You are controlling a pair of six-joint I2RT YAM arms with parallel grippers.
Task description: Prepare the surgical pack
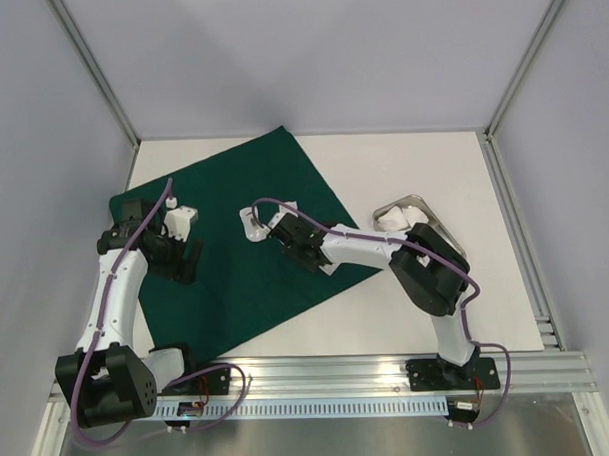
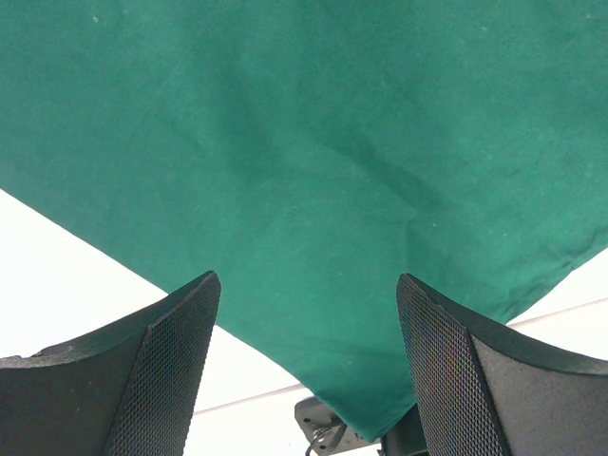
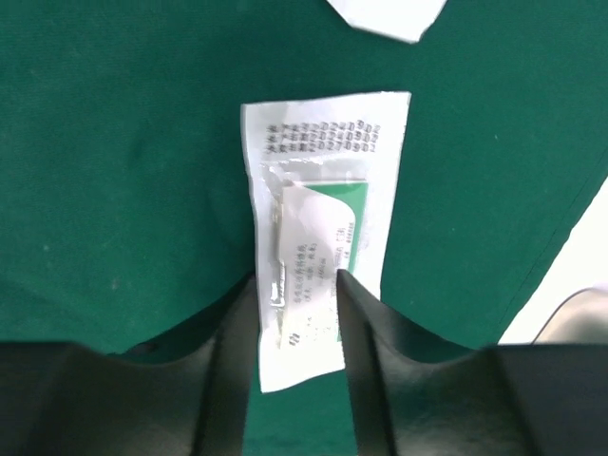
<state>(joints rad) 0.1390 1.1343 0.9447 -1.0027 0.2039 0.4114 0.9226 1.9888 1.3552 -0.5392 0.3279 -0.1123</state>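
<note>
Right gripper (image 3: pixel 295 277) is closing on the long edges of the clear pouch (image 3: pixel 323 161), which lies over the green cloth (image 3: pixel 114 171), just short of a white piece (image 3: pixel 385 14). Left gripper (image 2: pixel 309 285) is held open above the cloth's near corner, holding nothing. The pouch should be set flat, apart from the white piece and away from the cloth edge. The jaws should be opened fully before a straight lift, so the pouch is not dragged.

The left arm (image 1: pixel 116 285) is reaching forward, and the left gripper (image 2: pixel 306 285) is pointing downward with its fingers spread wide. The right arm (image 1: pixel 365 248) is extending leftward, and the right gripper (image 3: pixel 294 280) is holding its fingers narrowly apart.
</note>
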